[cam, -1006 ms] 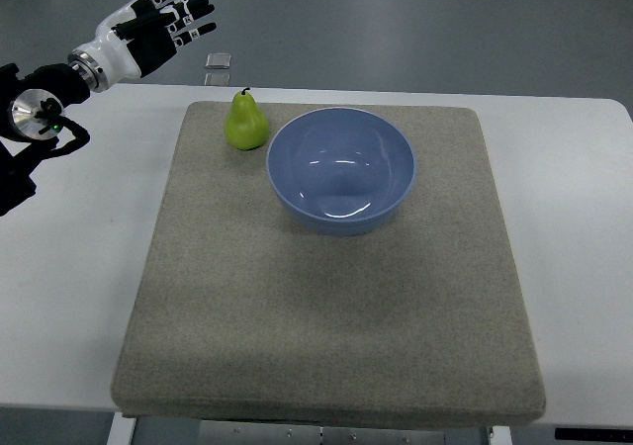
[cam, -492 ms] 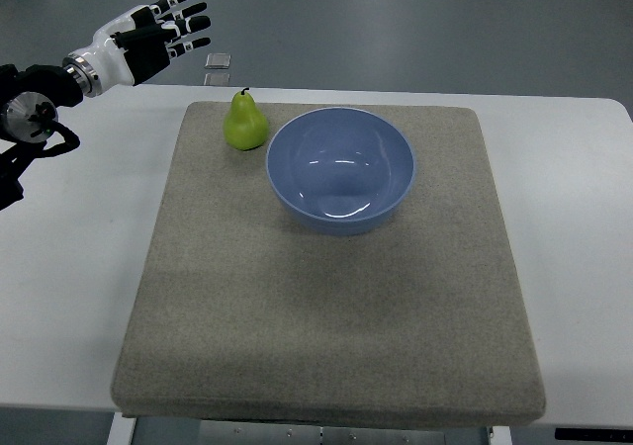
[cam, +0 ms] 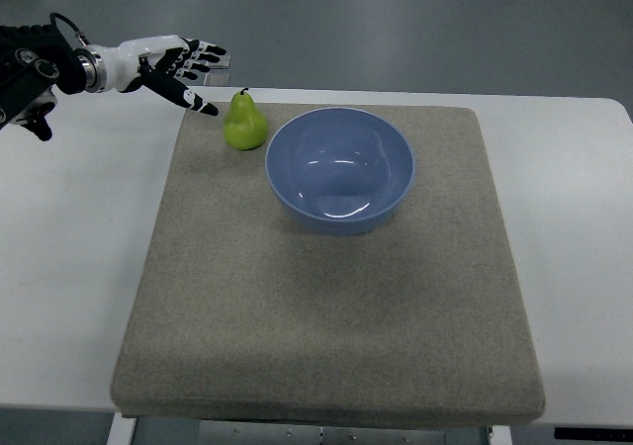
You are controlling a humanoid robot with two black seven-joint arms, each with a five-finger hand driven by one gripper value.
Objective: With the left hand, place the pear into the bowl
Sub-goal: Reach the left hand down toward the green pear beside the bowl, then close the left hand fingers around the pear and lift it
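A white worktop (cam: 69,267) fills most of the view, with a grey felt-like mat (cam: 326,316) lying square on it. Beyond the far edge, a smooth grey floor (cam: 415,30) shows soft glare from overhead light. A small pale square, possibly a floor marker (cam: 219,60), lies there.

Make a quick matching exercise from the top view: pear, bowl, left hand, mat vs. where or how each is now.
Things:
1. pear
2. bowl
3. left hand
4. mat

States:
A. grey, spread over the white table, everything rests on it
B. open, fingers spread, just left of the fruit, holding nothing
C. blue, empty, on the far half of the mat
D. green, upright, at the bowl's left rim near the mat's far left corner

Pairs: 1-D, 2-C, 3-B, 4-A
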